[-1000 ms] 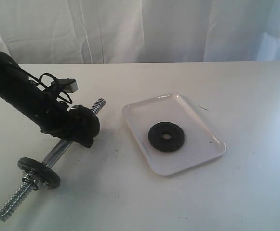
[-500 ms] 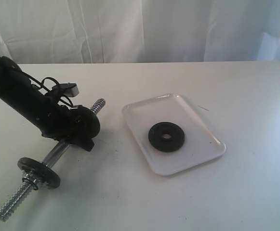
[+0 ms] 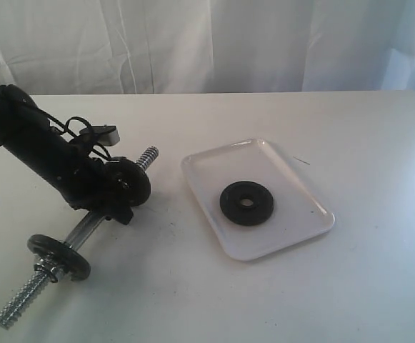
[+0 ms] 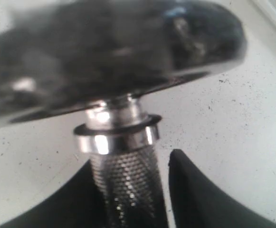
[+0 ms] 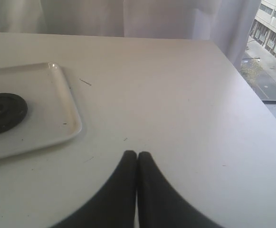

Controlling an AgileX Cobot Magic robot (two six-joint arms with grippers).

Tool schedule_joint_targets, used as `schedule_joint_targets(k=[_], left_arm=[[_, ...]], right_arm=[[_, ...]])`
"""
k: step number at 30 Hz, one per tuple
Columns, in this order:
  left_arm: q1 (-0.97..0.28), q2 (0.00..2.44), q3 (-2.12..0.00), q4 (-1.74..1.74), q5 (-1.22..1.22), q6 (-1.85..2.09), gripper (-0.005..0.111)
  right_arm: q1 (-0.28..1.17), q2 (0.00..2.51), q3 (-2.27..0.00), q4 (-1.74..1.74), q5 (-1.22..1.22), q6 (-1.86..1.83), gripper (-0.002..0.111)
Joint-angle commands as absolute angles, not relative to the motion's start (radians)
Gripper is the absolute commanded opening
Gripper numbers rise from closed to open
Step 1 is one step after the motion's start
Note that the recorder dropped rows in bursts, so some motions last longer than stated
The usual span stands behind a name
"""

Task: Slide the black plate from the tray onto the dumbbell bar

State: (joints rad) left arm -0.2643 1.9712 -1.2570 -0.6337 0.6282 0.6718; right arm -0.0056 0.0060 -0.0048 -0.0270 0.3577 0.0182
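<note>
Left jaws straddle the dumbbell bar [image 4: 128, 190] at its knurled grip, a sliver short of clamped, while right jaws are pressed together, empty. The black plate [image 3: 246, 203] lies in the tray [image 3: 214, 161], near its centre: bar-steadying step, I'd say. Next the right arm must fetch that plate

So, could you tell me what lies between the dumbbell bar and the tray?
Only bare table separates dumbbell bar and tray, per the exterior view.

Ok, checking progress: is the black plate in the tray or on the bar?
In the tray: the black plate lies flat inside its rim.
</note>
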Motion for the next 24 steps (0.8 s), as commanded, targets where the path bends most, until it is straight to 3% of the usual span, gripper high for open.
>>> schedule_joint_targets(k=[1,4,19,24], left_arm=[[-0.270,1.966,-1.260,-0.645,0.673,0.665,0.022],[-0.270,1.966,-1.260,-0.645,0.673,0.673,0.000],[-0.271,1.863,-1.256,-0.911,0.644,0.968,0.000],[-0.271,1.784,-1.252,-0.911,0.684,0.973,0.000]], right_arm=[[-0.010,0.000,0.000,-0.034,0.343,0.023,0.000],[-0.010,0.000,0.000,-0.034,0.343,0.023,0.000],[-0.010,0.000,0.000,-0.034,0.343,0.023,0.000],[-0.010,0.000,0.000,-0.064,0.308,-0.133,0.000]])
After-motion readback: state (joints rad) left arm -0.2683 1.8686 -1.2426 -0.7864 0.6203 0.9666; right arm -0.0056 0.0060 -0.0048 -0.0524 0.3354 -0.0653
